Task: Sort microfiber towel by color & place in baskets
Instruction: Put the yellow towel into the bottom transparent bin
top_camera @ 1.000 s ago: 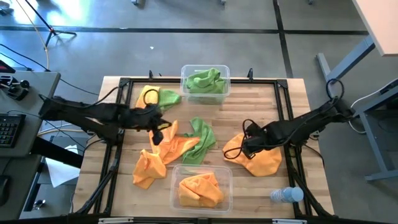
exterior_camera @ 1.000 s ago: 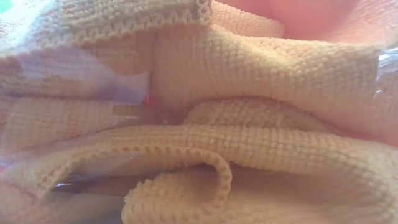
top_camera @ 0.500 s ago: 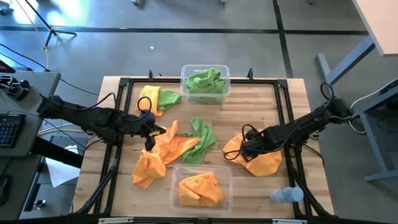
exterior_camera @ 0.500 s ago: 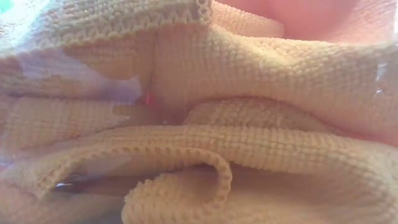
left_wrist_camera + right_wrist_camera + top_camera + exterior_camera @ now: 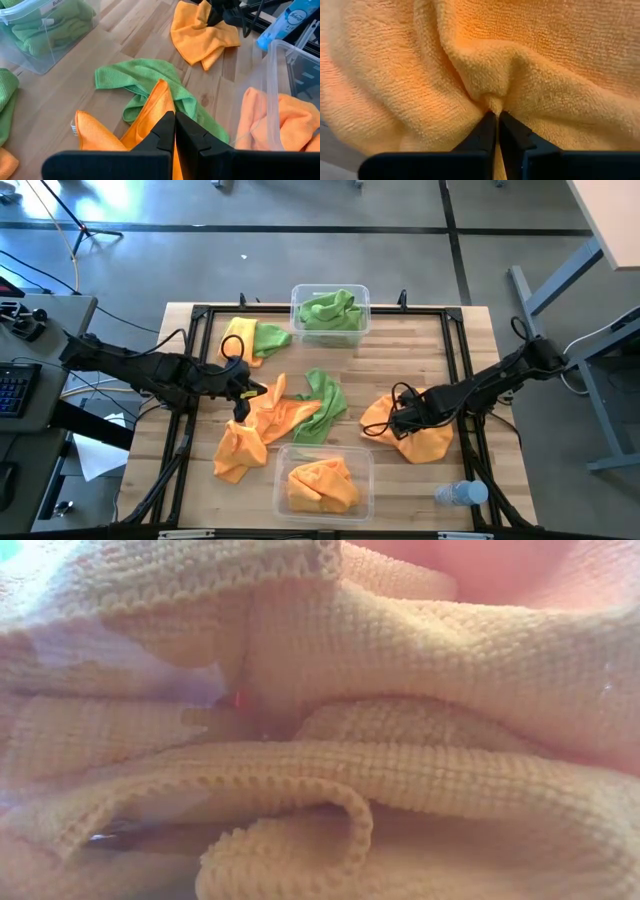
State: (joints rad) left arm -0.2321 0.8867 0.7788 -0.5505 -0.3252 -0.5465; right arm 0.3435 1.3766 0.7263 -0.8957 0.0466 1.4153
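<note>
On the counter's right side, the right tool [image 5: 396, 423] has just nipped an orange towel [image 5: 428, 442].
Half a second ago it sat over the same towel, and a second ago slightly farther up the counter; now its fingers are pressed together on a small fold of pile, so a lift toward the orange bin [image 5: 283, 480] at the near edge looks next; the left tool [image 5: 240, 398] stays pressed together, empty and well above an orange towel [image 5: 282, 416] in the middle pile beside a green towel [image 5: 325, 405]; the green bin [image 5: 298, 330] sits at the far edge.
</note>
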